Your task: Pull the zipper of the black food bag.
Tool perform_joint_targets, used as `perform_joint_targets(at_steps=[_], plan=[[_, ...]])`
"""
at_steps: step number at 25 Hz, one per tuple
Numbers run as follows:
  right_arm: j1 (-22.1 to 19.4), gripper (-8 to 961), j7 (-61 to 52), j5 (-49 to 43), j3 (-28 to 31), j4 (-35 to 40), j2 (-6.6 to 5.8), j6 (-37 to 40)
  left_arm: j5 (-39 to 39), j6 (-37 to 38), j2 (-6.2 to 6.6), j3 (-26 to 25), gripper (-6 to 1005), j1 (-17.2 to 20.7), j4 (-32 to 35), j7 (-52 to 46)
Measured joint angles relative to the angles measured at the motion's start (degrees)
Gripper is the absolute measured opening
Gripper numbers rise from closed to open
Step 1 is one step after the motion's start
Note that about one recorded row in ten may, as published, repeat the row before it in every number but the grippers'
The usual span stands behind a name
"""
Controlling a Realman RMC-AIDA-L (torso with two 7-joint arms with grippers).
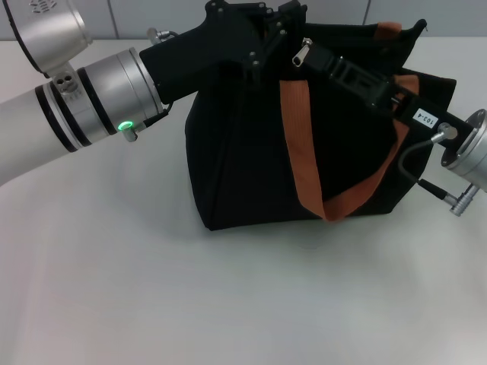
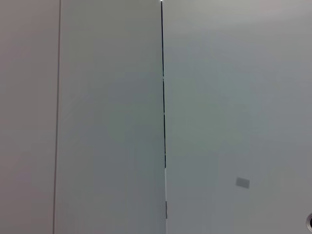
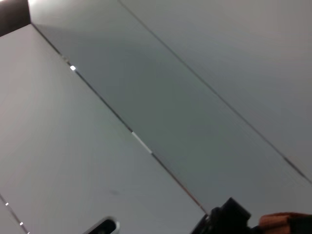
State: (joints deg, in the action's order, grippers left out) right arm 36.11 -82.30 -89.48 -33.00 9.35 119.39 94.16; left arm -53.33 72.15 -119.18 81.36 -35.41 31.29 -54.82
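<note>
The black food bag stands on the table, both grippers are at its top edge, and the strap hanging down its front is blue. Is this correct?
Not quite: in the head view the strap hanging down the front of the black food bag is orange-brown, not blue. The rest holds: left gripper and right gripper are at its top edge.

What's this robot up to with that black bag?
The robot is working on the black food bag standing on the white table. Both arms reach to its top edge: the left gripper from the left, the right gripper from the right. The silver zipper pull sits between them. An orange-brown strap hangs down the bag's front.
</note>
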Motion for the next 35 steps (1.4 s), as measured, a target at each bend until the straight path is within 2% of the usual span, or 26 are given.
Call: perform_joint_targets(at_steps=[12, 18, 26, 35], plan=[[-1.3, 293, -1.2, 0.2, -0.5, 0.6, -0.11, -1.8, 0.0, 0.0, 0.0, 0.0, 31, 0.0, 0.0, 0.0], [-0.3, 293, -3.1, 0.0, -1.0, 0.7, -0.04, -1.6, 2.6, 0.0, 0.0, 2.0, 31, 0.0, 0.0, 0.5], [0.2, 292, -3.1, 0.0, -2.2, 0.5, -0.04, -1.2, 2.8, 0.0, 0.01, 2.2, 31, 0.0, 0.0, 0.6], [0.2, 235, -3.1, 0.3, -1.7, 0.4, 0.06, -1.2, 2.9, 0.0, 0.0, 2.2, 30, 0.0, 0.0, 0.7]])
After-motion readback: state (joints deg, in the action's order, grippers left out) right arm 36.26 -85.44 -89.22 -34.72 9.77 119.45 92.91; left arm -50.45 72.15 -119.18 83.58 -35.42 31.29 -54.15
